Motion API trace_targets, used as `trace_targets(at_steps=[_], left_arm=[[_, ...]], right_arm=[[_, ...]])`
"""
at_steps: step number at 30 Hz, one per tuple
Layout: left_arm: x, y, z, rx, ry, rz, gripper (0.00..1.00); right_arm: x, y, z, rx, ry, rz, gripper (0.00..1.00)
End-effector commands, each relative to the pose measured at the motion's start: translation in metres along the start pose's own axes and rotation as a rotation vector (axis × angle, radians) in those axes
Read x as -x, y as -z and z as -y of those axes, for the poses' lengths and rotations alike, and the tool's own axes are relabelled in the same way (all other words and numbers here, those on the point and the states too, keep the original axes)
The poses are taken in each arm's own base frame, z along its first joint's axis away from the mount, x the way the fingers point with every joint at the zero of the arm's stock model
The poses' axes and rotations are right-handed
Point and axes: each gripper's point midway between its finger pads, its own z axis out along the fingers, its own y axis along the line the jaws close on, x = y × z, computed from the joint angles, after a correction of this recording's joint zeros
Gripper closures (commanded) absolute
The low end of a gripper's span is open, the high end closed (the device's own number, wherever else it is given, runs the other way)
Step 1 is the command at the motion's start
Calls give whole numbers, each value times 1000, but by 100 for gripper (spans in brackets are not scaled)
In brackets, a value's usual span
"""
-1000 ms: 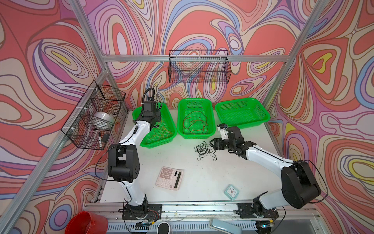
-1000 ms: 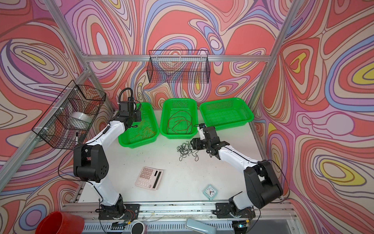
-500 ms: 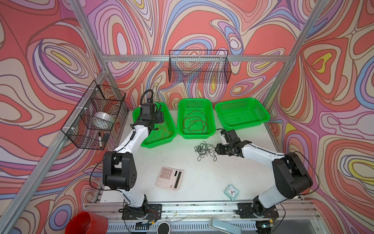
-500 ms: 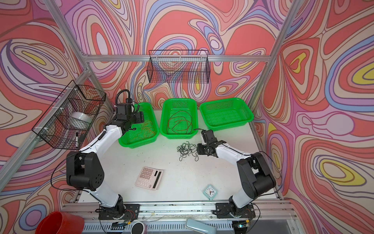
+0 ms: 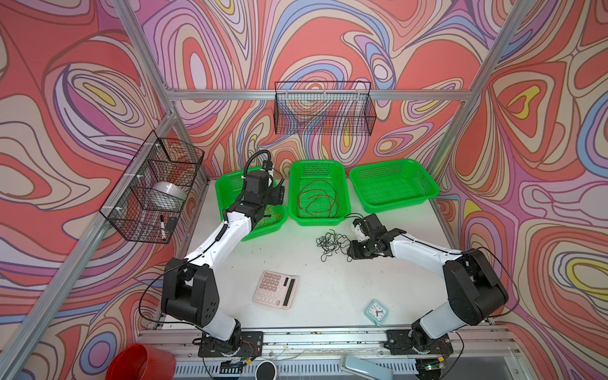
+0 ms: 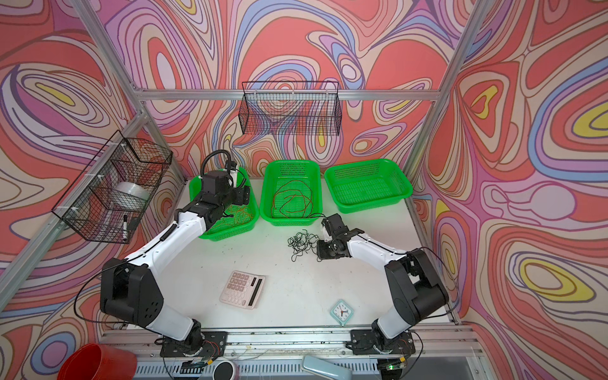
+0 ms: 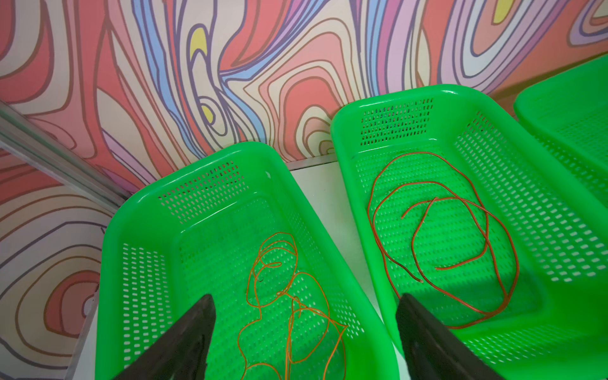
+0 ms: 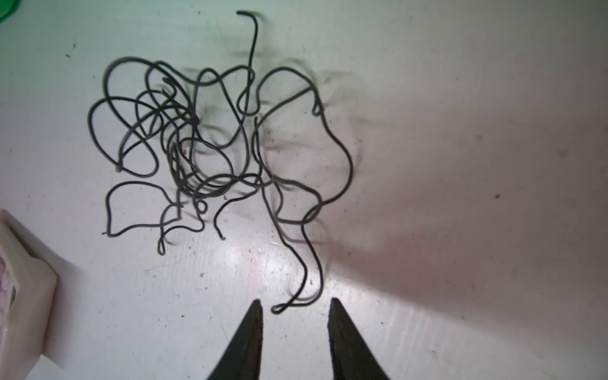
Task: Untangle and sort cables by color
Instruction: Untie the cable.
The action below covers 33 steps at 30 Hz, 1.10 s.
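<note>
Right end effector (image 8: 295, 301) is being held low over the table (image 8: 460, 164), jaws being shown at a narrow gap, nothing clamped. The free end loop of the black cable (image 8: 204, 148) is being seen right between the two tips; contact cannot be told. The rest of that cable is being seen as one loopy tangle on bare table just beyond the tips, in front of the middle basket (image 5: 317, 164) and apart from it. Left end effector (image 7: 305, 296) is being held above the left basket (image 7: 138, 204), jaws spread wide, nothing gripped. The orange cable (image 7: 286, 296) is being seen lying in loose loops on that basket's floor, under the gap. The red cable (image 7: 444, 230) is being seen in bigger loops on the middle basket's floor. The right basket (image 5: 394, 164) is being seen beside the middle one along the back edge. A calculator (image 5: 275, 289) and a clock (image 5: 376, 311) are being seen nearer the front edge, well apart from the tangle.
</note>
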Motion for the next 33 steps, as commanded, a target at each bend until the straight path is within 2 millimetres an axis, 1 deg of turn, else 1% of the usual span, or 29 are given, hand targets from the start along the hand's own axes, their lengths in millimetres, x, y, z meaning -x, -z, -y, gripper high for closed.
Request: trace_targets(at_steps=[1,3,5,7,8,9,11,12,14,17,19,22,24,27,30,33], left_arm=[[20,6,21,-40,-70,42,12],[23,8,33,-75,-76,58,12],[24,8,39,-91,-71,58,12],[26,10,43,-97,-73,59,12],[27,11,44,-100,-75,63,12],[27,12,46,-102,-77,67,12],[32,16,49,-109,-81,83,12],[34,18,52,-116,-87,91,12],[40,23,59,-134,-100,114,13],[49,31,74,-176,-133,155,12],[53,36,87,-218,-164,190,12],[55,48,113,-318,-213,243,12],[54,58,135,-420,-232,278,14],[46,77,168,-585,-246,326,16],[36,93,188,-653,-260,377,21],[22,111,207,-732,-271,409,26]], right_arm=[[3,-7,-8,19,4,-26,66],[-1,-14,-7,7,5,-56,67],[-4,-21,-2,-17,-8,-85,71],[-9,-24,2,-43,-18,-117,78],[-9,-24,4,-55,-18,-121,85],[-10,-22,6,-69,-15,-118,92],[-5,-14,9,-90,0,-94,98],[-1,-9,9,-99,10,-78,100],[5,-1,8,-111,32,-60,100],[11,8,6,-121,67,-62,100],[21,19,-2,-95,103,-28,100],[42,44,-19,-49,184,56,100],[56,61,-28,-32,237,106,100],[77,85,-39,-29,308,166,100],[98,107,-49,-16,348,230,100],[113,128,-63,23,387,283,100]])
